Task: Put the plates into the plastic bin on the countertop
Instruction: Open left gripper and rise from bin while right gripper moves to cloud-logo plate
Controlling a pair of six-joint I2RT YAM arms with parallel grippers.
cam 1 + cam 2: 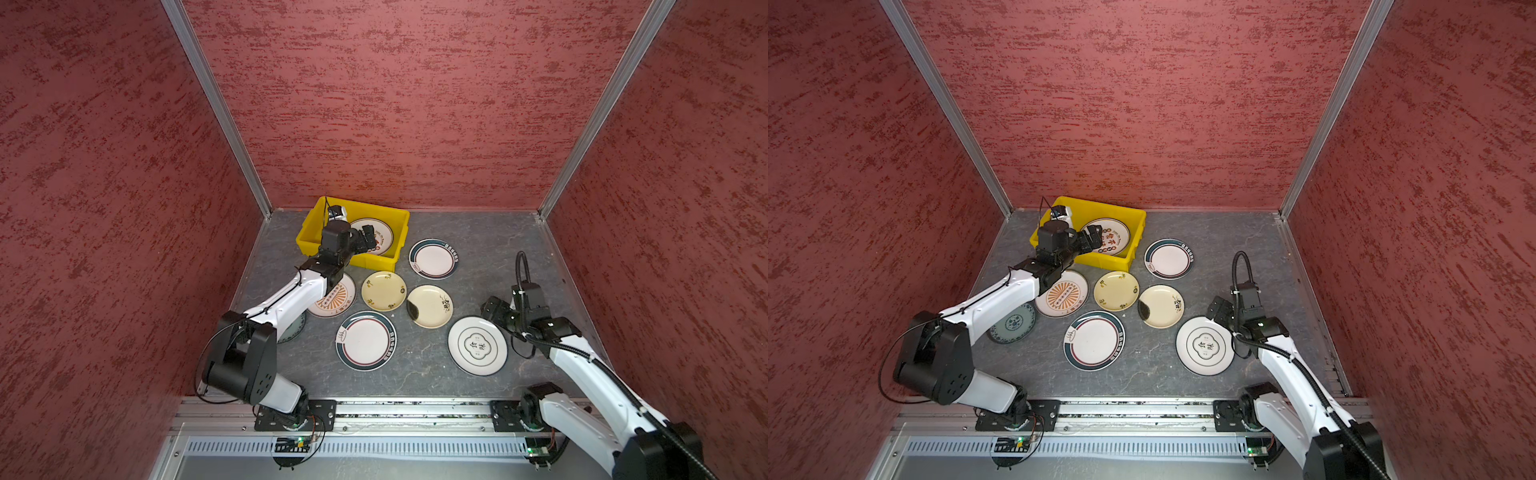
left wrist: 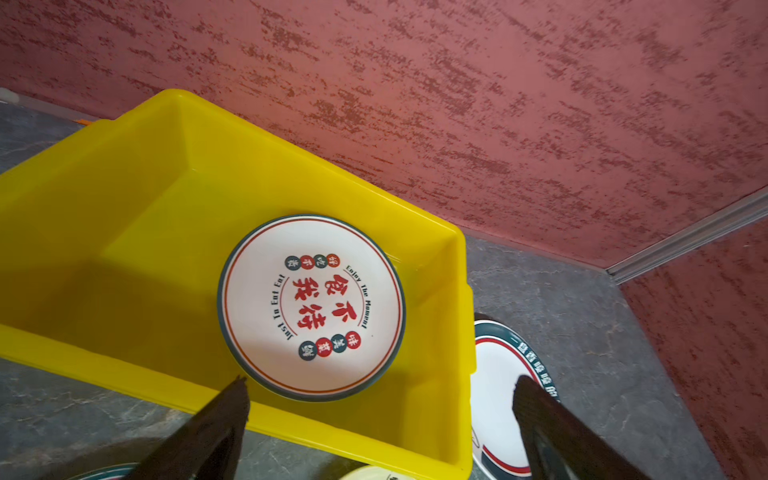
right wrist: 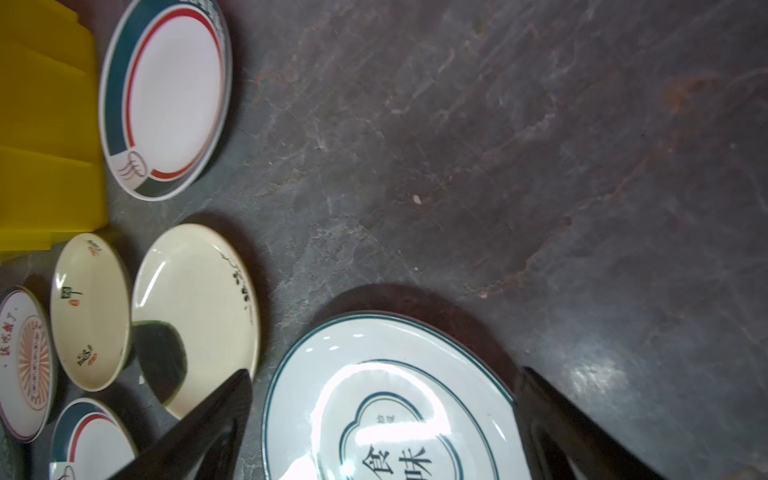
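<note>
**One plate binned, seven to go**

The plastic bin [image 1: 374, 262] sits far left on the countertop [image 1: 415, 374], near the back wall. One plate with red characters [image 2: 311, 307] lies flat inside, toward its right end. The left gripper [image 1: 366, 236] hangs over the bin above that plate's near edge, jaws spread wide and empty.

Out on the counter:
- green-rim plate [image 1: 433, 258], just right of the bin
- small cream plate [image 1: 383, 291]
- cream plate with a dark patch [image 1: 430, 306]
- larger green-rim plate [image 1: 365, 340], near centre
- orange sunburst plate [image 1: 336, 297], partly under the left arm
- blue-patterned plate [image 1: 1013, 324], near left, under that arm
- white plate with a framed emblem [image 1: 478, 345], near right

The right gripper [image 1: 493, 309] is at the emblem plate's far edge, jaws fully apart and holding nothing. It does not touch the plate. That plate looks like the next pick.
</note>
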